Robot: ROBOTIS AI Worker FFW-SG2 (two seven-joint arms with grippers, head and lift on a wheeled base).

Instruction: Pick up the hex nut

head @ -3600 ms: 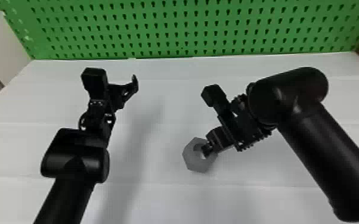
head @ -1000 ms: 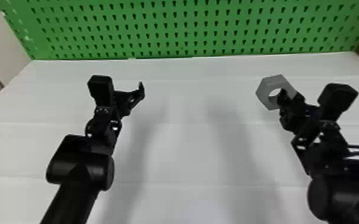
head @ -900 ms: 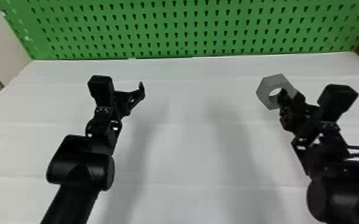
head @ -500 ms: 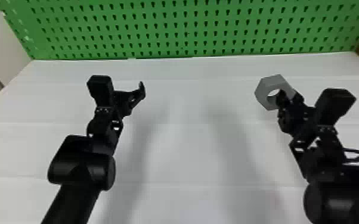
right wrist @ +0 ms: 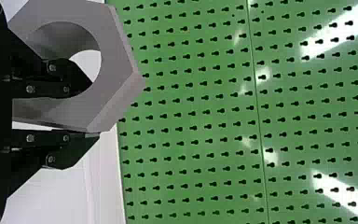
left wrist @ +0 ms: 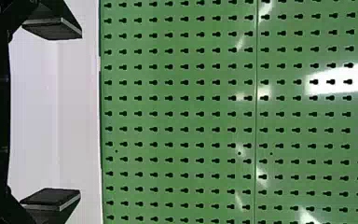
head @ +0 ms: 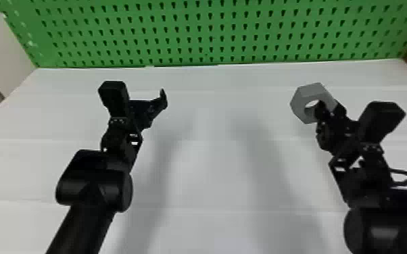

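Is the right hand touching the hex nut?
Touching: in the right wrist view, the right hand clamps the hex nut, one finger in its hole, one outside.

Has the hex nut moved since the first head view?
Yes: in the head view, the hex nut sits farther right and closer to the green pegboard.

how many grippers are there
2: the left gripper, held open above the table, and the right gripper, on the right, shut on the hex nut.
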